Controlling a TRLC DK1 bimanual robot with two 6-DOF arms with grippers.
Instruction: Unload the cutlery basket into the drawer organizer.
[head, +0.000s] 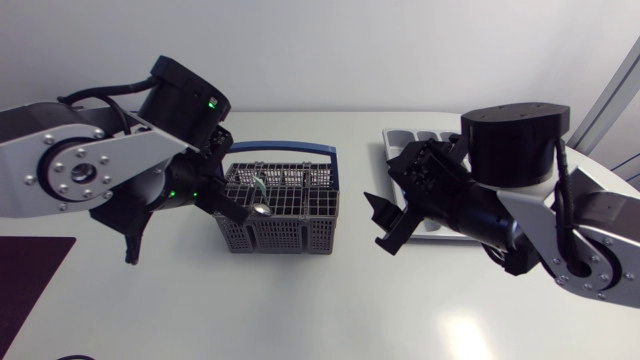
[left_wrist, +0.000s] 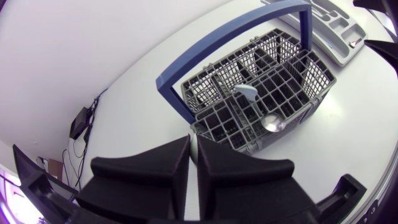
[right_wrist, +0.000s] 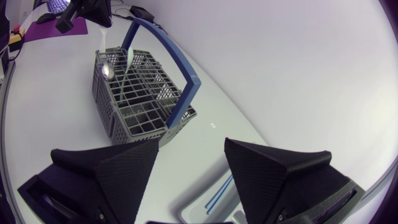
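The grey cutlery basket with a blue handle stands mid-table. A metal spoon bowl and a pale green handle stick up from its compartments. My left gripper hangs over the basket's left end, shut on a thin white utensil that reaches down into the basket; a white sliver shows between its fingers. To the basket's right, my right gripper is open and holds nothing. The grey drawer organizer lies at the back right, mostly hidden by the right arm.
In the right wrist view the organizer lies just under the gripper, with a blue piece in one slot. A dark purple mat lies at the table's left front.
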